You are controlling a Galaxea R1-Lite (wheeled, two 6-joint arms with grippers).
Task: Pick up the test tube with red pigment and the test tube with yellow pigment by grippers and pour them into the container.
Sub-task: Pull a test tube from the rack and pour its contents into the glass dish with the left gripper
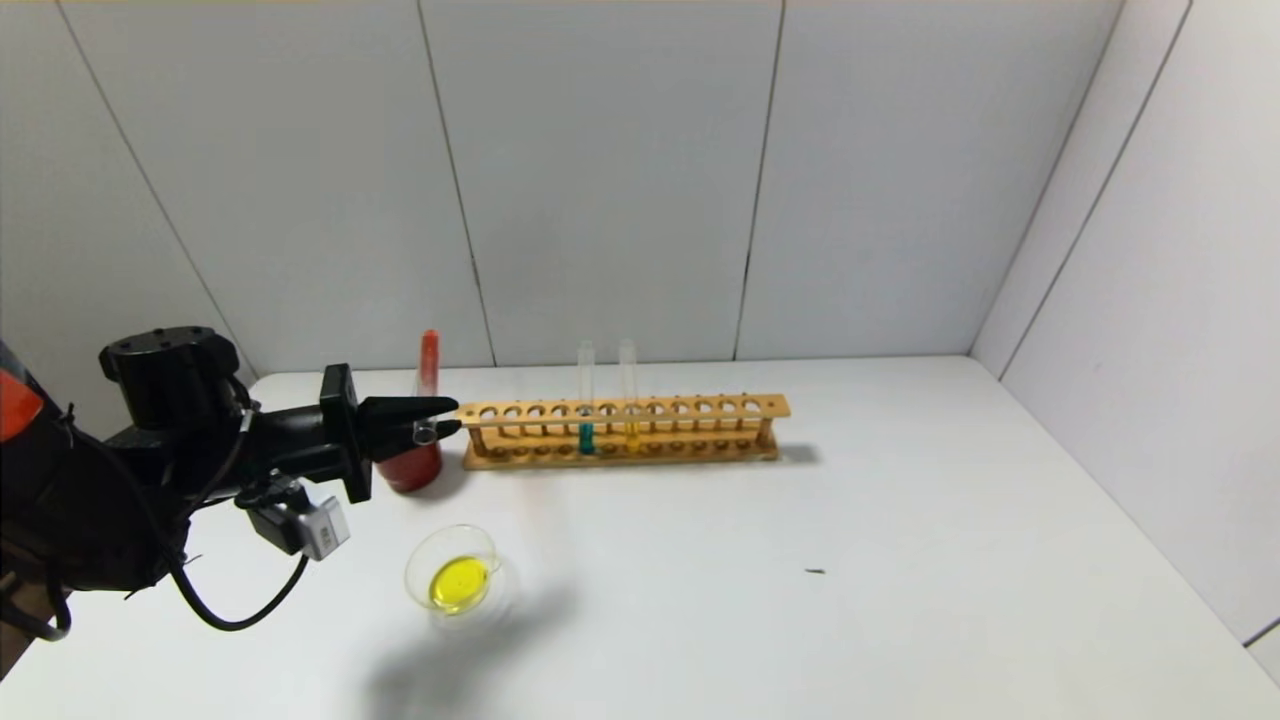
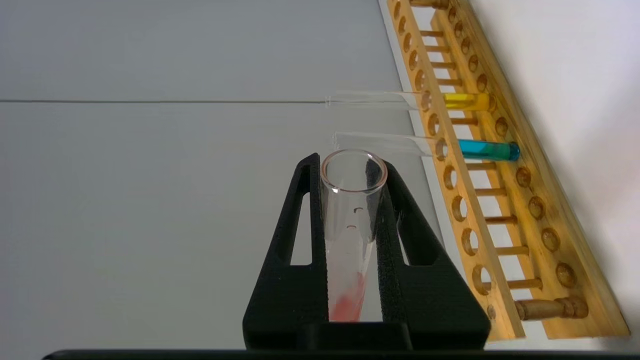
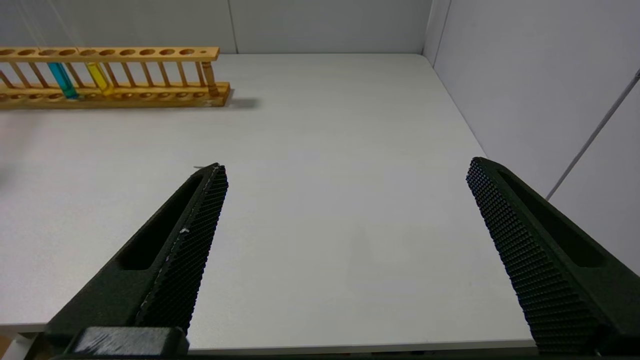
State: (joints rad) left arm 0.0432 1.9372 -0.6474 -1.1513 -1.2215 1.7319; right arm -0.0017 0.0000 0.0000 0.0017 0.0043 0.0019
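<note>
L tool (image 2: 354, 172) grips red tube (image 2: 350, 235) above table; R tool (image 3: 345, 180) wide apart.

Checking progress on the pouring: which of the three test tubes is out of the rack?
The test tube with red pigment, clamped in the left gripper; the yellow and teal tubes stand in the wooden rack.

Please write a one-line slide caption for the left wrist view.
Left end effector grips slim glass tube with red pigment beside long wooden rack.
</note>
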